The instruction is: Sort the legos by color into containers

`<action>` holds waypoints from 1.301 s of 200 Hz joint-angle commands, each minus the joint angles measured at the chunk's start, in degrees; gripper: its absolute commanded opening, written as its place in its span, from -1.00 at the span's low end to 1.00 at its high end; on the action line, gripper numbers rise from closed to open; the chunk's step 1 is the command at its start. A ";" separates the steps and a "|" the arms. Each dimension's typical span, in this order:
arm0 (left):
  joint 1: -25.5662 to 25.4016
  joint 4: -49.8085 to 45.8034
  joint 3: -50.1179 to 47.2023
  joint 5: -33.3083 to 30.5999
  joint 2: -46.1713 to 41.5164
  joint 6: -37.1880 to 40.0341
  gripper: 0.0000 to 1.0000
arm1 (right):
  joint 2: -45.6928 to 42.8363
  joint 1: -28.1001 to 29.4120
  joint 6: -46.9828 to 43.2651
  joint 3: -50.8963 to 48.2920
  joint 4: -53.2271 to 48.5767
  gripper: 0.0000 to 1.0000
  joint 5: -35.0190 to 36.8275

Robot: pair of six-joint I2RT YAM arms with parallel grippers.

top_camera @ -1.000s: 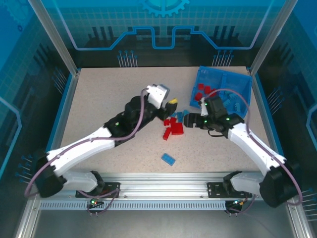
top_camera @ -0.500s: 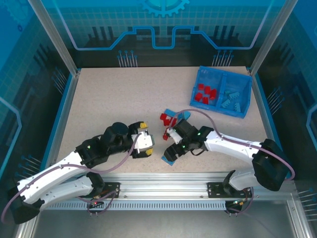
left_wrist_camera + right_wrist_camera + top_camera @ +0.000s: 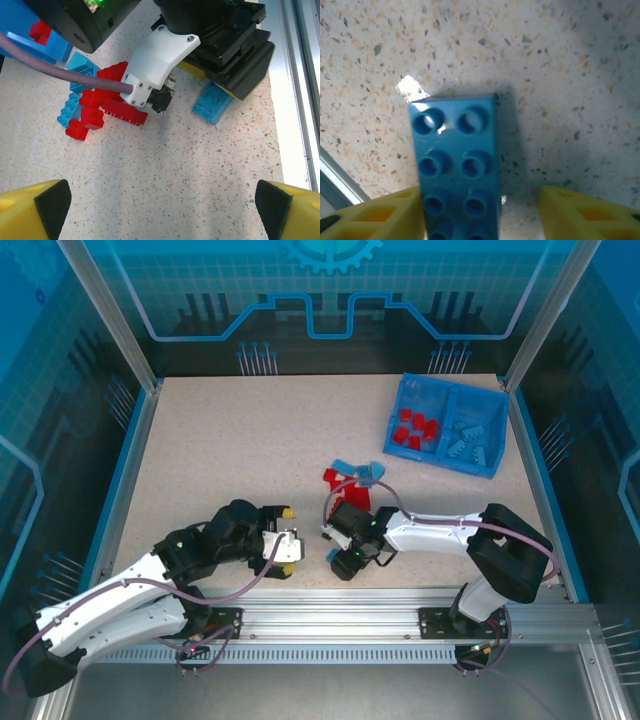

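Observation:
A blue brick (image 3: 457, 165) lies flat on the table between my right gripper's (image 3: 482, 220) yellow fingers. The left finger (image 3: 375, 217) touches its side and the right finger stands clear, so the gripper is open. In the top view this right gripper (image 3: 343, 562) is low near the front rail. My left gripper (image 3: 290, 540) sits just left of it, wide open over bare table (image 3: 160, 215). The left wrist view shows the same blue brick (image 3: 212, 102) under the right gripper. The blue tray (image 3: 440, 462) at back right holds red bricks (image 3: 413, 430) left and light blue bricks (image 3: 470, 437) right.
A loose pile of red bricks (image 3: 107, 102) and light blue bricks (image 3: 67, 107) lies mid-table behind the right arm, also seen from above as the pile (image 3: 350, 480). The metal front rail (image 3: 330, 602) runs close in front of both grippers.
Both arms have pulled back from the pile toward the front. The right gripper has come down over the lone blue brick near the rail, and the left gripper has settled beside it.

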 commanded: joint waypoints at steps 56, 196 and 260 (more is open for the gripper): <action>0.10 5.56 -2.72 1.07 -3.40 0.14 0.97 | -5.32 -1.44 3.54 1.43 2.63 -0.37 3.65; 7.20 23.33 -4.02 -2.96 -6.22 -15.99 0.97 | -19.24 -54.71 23.92 5.91 14.66 -0.45 -0.79; 8.35 21.82 -3.13 -0.56 -4.98 -15.57 0.97 | 0.02 -63.51 24.41 18.93 14.66 -0.43 4.27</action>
